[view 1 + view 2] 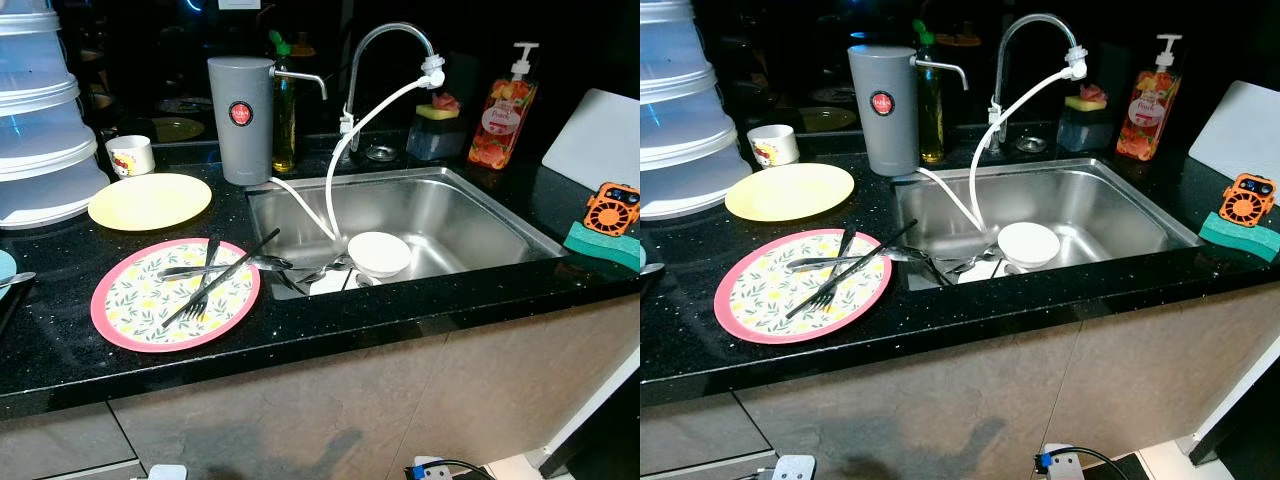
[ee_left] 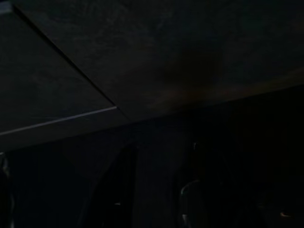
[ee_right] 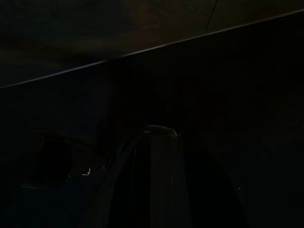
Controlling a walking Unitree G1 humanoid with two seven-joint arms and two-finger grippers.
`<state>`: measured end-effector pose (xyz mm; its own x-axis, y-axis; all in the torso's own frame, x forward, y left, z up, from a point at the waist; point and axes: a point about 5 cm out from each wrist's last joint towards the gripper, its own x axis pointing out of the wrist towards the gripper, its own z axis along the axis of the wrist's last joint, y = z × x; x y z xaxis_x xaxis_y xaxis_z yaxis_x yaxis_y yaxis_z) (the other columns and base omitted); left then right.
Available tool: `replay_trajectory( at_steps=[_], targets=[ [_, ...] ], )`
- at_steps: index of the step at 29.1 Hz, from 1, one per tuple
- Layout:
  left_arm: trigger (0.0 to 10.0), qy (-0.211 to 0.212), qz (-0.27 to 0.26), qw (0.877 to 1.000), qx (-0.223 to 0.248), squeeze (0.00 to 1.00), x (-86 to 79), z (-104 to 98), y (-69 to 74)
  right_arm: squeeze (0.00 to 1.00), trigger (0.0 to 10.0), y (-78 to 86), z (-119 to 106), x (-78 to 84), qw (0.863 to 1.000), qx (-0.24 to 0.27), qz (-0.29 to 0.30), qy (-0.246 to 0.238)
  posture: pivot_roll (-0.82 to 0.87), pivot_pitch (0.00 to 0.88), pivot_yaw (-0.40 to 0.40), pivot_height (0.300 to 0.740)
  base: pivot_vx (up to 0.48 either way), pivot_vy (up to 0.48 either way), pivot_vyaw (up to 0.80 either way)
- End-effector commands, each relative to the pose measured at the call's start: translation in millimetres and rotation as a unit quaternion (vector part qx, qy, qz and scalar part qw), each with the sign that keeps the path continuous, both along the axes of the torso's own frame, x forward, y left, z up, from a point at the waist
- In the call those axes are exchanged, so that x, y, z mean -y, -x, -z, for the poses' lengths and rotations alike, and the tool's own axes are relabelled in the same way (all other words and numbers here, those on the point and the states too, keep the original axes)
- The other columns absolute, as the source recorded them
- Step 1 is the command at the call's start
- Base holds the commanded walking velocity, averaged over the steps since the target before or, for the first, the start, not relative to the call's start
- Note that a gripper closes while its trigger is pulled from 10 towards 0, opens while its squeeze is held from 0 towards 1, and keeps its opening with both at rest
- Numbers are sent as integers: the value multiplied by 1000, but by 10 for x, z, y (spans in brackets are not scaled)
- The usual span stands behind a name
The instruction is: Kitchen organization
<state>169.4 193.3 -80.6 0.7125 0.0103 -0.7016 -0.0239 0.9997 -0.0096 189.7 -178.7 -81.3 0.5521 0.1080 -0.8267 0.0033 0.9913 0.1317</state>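
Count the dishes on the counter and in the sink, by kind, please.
Plates: 2, floral and yellow
Bowls: 1, white bowl in the sink
Cups: 1, cup
Total: 4

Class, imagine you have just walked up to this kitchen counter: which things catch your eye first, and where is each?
The pink-rimmed floral plate on the black counter left of the sink, with dark cutlery crossed on it. Beyond it lies a plain yellow plate. In the steel sink, a white bowl sits beneath a white hose from the tap.
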Motion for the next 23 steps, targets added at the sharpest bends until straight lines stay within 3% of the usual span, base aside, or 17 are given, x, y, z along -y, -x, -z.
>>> replay_trajectory(
  at_steps=[1, 6, 9, 17, 23],
  targets=[
    [10000, 4, -7, 1000, 5, 0, -8, -3, 2, 0, 10000, 22, 8, 22, 1000, -3, 9, -4, 18, 20, -12, 740, 0, 0, 0],
    [10000, 16, -22, 999, 30, 0, 14, -46, -64, 0, 10000, 81, 37, 28, 1000, -13, 10, -2, 18, 21, -5, 740, 0, 0, 0],
    [10000, 57, -20, 997, 43, 0, 55, -59, -75, 0, 10000, 64, 29, 6, 1000, -7, 15, -11, 20, 24, -7, 740, 0, 0, 0],
    [10000, 12, -3, 997, 71, 0, 6, -115, -119, 0, 10000, 72, 36, 4, 1000, -12, 15, -6, 21, 12, -14, 740, 0, 0, 0],
    [10000, 24, -1, 997, 75, 0, 5, -124, -129, 0, 10000, 3, 0, 19, 1000, 0, 21, -8, 23, 7, -24, 740, 0, 0, 0]
  ],
)
